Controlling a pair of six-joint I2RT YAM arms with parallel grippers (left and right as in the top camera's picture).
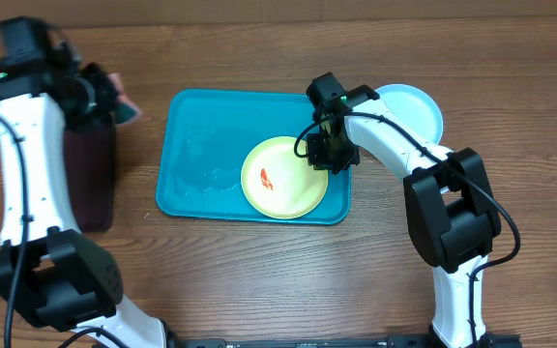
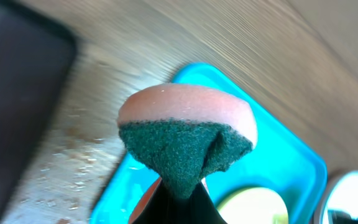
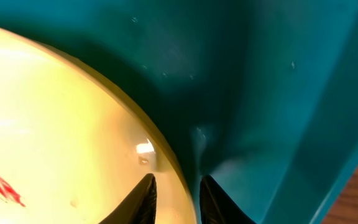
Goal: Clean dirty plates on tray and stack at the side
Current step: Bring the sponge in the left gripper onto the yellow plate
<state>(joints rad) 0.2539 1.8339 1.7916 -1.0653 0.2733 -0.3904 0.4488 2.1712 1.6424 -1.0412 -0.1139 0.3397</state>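
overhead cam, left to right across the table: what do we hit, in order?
dark maroon-black rectangular tray → large turquoise rectangular plastic tray → round yellow-green plastic plate with a red smear, lying in the turquoise tray → right gripper at that plate's right rim → round light blue plastic plate on the wood

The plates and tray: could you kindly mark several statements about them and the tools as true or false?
1. The yellow-green plate lies in the turquoise tray. True.
2. That plate is spotless. False: it bears a red smear.
3. The left tool holds a sponge. True.
4. The light blue plate is in the tray. False: it rests on the table beside it.
5. The right tool is at the yellow-green plate's rim. True.
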